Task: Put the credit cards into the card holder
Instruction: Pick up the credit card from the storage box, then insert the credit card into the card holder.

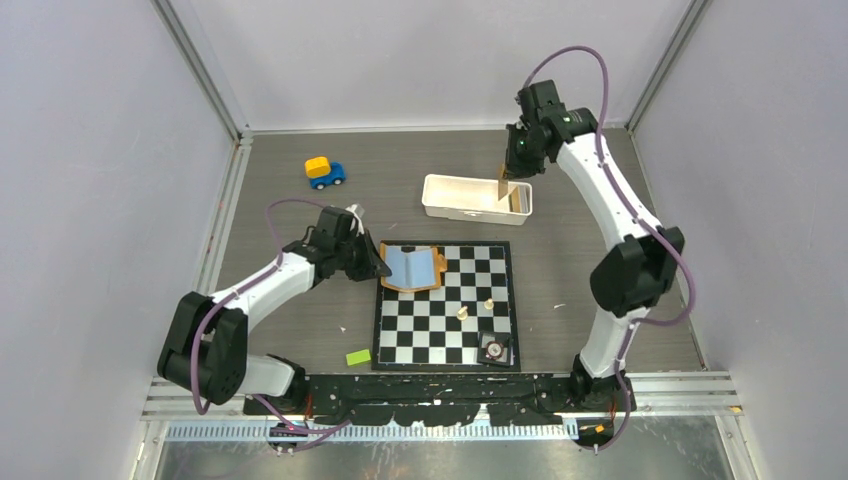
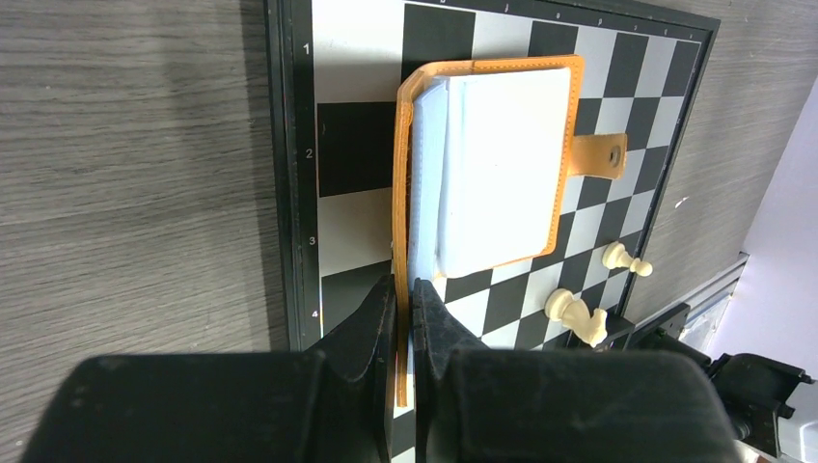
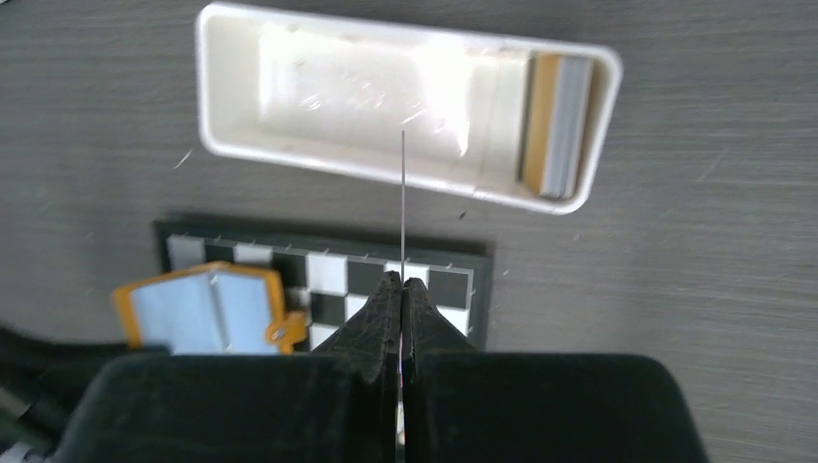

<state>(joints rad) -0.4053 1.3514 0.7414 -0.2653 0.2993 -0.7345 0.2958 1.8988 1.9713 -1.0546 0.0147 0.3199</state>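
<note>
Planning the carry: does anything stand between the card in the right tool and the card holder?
Nothing visible does. The card hangs over the white tray; only bare table and chessboard lie before the card holder.

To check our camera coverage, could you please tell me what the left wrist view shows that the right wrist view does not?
Only the left wrist: two cream chess pieces. Only the right wrist: the right gripper pinching a card edge-on over the white tray, with more cards stacked at one tray end. Both: the open card holder on the chessboard, and the left gripper at its edge.
</note>
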